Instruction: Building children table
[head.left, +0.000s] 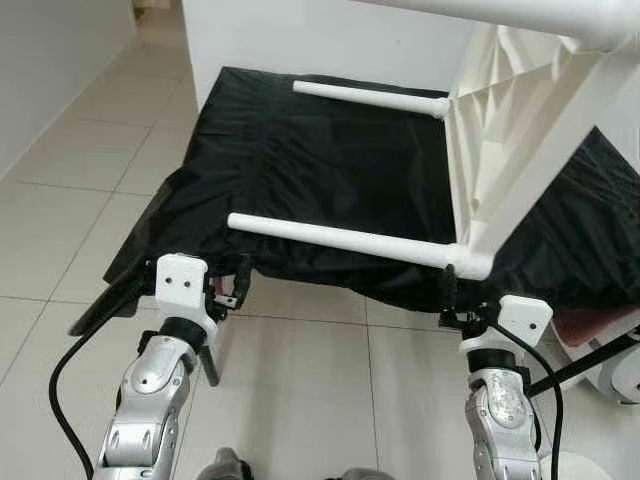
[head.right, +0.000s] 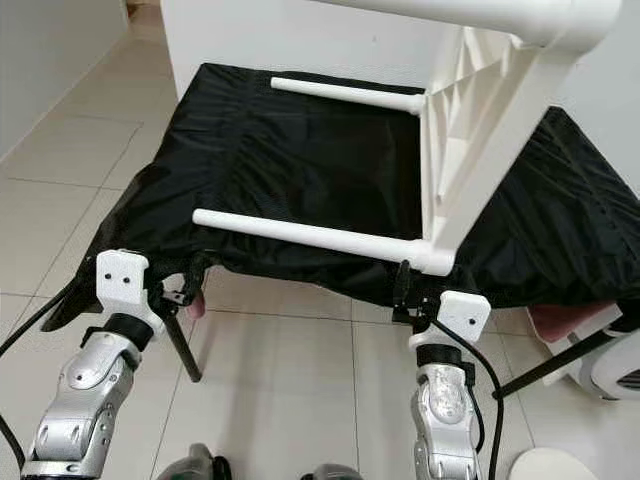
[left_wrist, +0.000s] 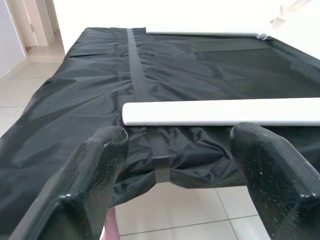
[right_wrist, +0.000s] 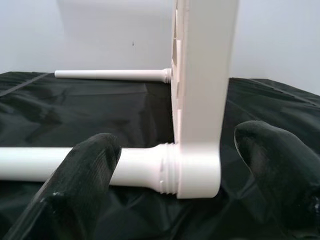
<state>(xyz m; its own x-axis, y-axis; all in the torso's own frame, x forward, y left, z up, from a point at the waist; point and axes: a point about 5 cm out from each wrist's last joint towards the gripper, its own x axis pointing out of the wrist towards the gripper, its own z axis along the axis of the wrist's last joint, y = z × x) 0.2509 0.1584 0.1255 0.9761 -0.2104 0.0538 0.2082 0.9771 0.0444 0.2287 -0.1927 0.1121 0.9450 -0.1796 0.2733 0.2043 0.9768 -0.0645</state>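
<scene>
Right wrist view is showing the right gripper (right_wrist: 175, 170), fingers apart, facing the white plastic tabletop (head.left: 520, 130) standing on edge on black cloth (head.left: 330, 170); left gripper (left_wrist: 185, 170) is gaping before a white leg (left_wrist: 220, 112). No writing is showing.

- A room in a home, by the look of it
- Pale glossy floor tiles (head.left: 90, 170) with thin grout lines run underfoot
- Plain white walls (head.left: 330, 40) close off the far side
- A low surface draped in a black cloth (head.left: 330, 170) serves as the work spot
- A white plastic children's table (head.left: 520, 130) lies tipped on its side on the cloth
</scene>
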